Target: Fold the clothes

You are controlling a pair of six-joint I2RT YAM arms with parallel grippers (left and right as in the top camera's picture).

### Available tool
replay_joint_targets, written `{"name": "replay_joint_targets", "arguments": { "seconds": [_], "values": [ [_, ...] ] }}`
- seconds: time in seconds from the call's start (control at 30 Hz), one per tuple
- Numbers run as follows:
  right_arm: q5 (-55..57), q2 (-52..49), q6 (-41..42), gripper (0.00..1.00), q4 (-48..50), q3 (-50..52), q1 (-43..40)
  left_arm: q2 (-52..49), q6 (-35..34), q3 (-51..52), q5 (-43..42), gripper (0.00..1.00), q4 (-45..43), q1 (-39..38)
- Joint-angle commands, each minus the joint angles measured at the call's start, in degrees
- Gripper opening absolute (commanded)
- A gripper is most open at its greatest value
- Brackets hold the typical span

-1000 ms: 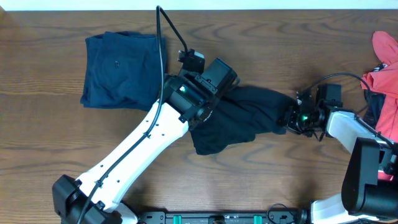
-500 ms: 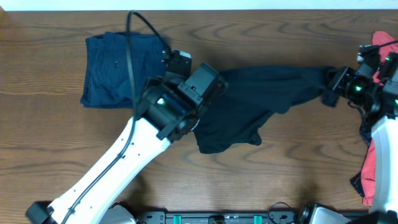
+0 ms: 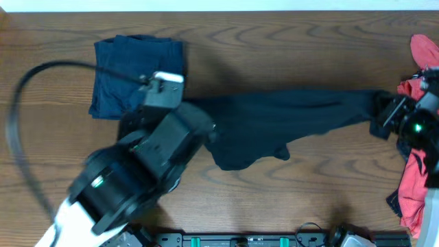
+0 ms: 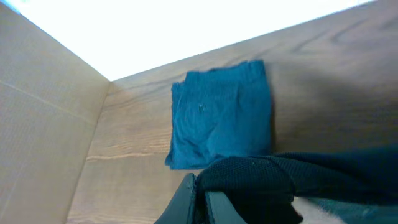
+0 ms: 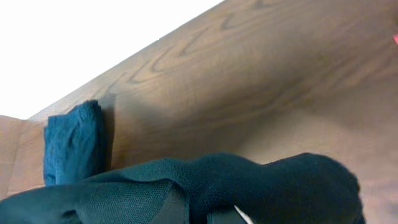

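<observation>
Black garment (image 3: 288,120) — held taut, left gripper (image 4: 200,198) – right gripper (image 5: 199,214).

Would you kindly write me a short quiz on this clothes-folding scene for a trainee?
1. True or false: the folded navy-blue fabric trousers lie on the robot's right side of the wooden table.
2. What grips the long black fabric garment? A: the left hand alone. B: the right hand alone. C: both hands.
3. Fill in, by the robot's own sides: the crumpled coral-red fabric piece lies at the table's ___ edge.
Key: 1 false; 2 C; 3 right.
</observation>
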State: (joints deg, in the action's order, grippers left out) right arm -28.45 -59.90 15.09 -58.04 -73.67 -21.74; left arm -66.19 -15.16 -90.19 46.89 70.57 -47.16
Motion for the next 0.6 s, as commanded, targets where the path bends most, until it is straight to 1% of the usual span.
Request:
{"name": "replay_joint_targets", "arguments": {
  "seconds": [0.0,0.1,0.17,0.3,0.47,0.53,0.57],
  "values": [
    [5.8,-1.2,0.7,0.0,-3.0,-0.3,-0.1,0.4,0.1,-1.5,1.0,0.06,-0.1,-0.2],
    [10.7,-3.5,0.7,0.01,-4.6,0.2,0.7,-2.0,0.1,-1.0,-0.9,0.06,-1.0,-0.2],
    [11.8,-5.7,0.7,0.01,-4.0,0.9,0.7,-4.7,0.2,-0.3,-2.3,0.06,-1.9,-0.2],
    [12.0,-11.9,0.7,0.01,-1.6,2.2,0.7,-13.1,0.3,0.3,-3.4,0.06,-2.3,-0.2],
    [11.9,-23.0,0.5,0.01,1.5,2.3,0.7,-24.5,0.3,0.3,-4.5,0.06,-4.5,-0.2],
    [11.5,-27.6,0.5,0.06,3.3,2.3,0.7,-28.7,0.3,0.3,-4.7,0.06,-6.0,-0.2],
    [11.5,-29.2,0.5,0.12,4.2,2.3,0.7,-30.4,0.3,0.3,-4.7,0.06,-6.5,-0.2]
  ]
}}
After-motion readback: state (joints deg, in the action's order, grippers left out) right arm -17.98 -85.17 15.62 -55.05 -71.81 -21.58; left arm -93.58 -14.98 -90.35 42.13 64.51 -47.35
